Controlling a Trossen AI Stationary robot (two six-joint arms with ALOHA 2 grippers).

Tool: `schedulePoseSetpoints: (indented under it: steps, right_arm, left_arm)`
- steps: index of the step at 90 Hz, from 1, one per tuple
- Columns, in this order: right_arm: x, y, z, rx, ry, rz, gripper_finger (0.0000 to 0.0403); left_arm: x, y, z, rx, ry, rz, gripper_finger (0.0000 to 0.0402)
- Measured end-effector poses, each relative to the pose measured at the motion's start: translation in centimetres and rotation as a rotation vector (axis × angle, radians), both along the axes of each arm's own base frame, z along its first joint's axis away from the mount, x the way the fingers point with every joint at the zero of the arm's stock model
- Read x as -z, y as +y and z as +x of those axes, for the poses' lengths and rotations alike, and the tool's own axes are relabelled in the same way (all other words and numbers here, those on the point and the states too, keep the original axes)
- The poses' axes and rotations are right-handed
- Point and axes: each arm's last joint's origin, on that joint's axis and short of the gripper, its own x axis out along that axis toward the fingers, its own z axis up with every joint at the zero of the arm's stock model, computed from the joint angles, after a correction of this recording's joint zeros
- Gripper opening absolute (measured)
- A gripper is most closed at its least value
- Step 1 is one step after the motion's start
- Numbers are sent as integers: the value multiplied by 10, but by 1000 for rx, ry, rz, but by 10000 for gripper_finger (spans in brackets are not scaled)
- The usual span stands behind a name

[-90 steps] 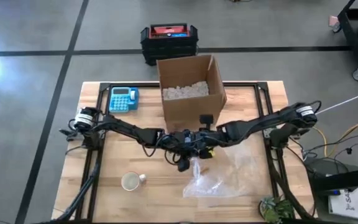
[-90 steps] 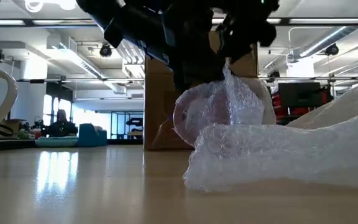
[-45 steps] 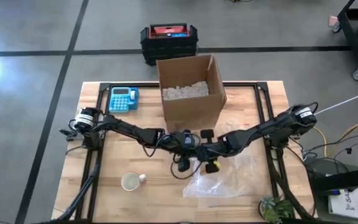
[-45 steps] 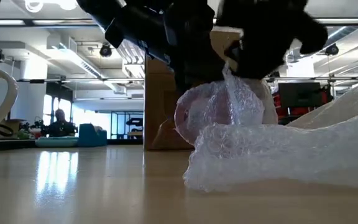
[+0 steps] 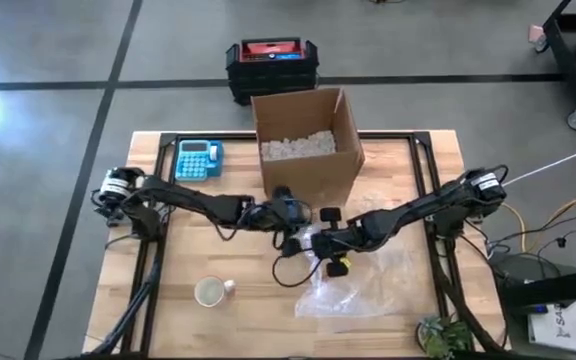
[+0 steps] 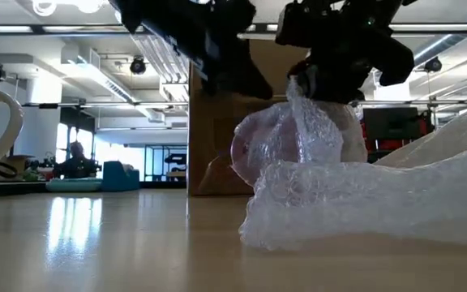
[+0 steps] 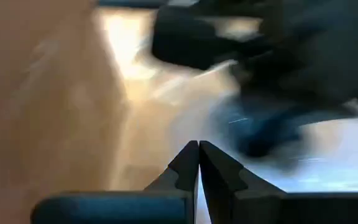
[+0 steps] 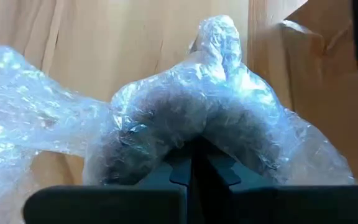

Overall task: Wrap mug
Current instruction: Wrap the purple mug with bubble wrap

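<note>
Clearly the wrap could spring open, I judge, since only one pinch keeps the bubble wrap (image 6: 355,203) gathered around the pink mug (image 6: 254,154) while the sheet trails across the tabletop (image 5: 258,300). Going left to right: the left gripper (image 7: 199,163) has its fingers pressed together on nothing, just beside the bundle; the right gripper (image 8: 193,163) has its fingers clamped on a fold of wrap atop the mug, near the cardboard box (image 5: 308,175).

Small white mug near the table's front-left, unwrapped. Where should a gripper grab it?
Grip the rim wall of the small white mug from straight above, probably with one finger inside. It stands upright, mouth open upward, apart from the clear bubble wrap. Its handle points toward the wrap, so set the fingers off that side.
</note>
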Motion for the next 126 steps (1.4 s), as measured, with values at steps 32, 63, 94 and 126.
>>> schedulePoseSetpoints:
  steps: [32, 63, 94, 126]
  right_arm:
    - [0, 0, 0, 4, 2, 6, 0]
    - [0, 1, 0, -5, -2, 10, 0]
    - [-51, 1, -4, 47, 100, -2, 0]
    - [-49, 2, 1, 80, 61, -53, 0]
  left_arm:
    - [25, 4, 29, 175, -79, -70, 0]
    - [27, -11, 25, 256, -38, -42, 0]
    - [50, -13, 30, 246, 32, -65, 0]
    - [48, -13, 30, 247, 17, -67, 0]
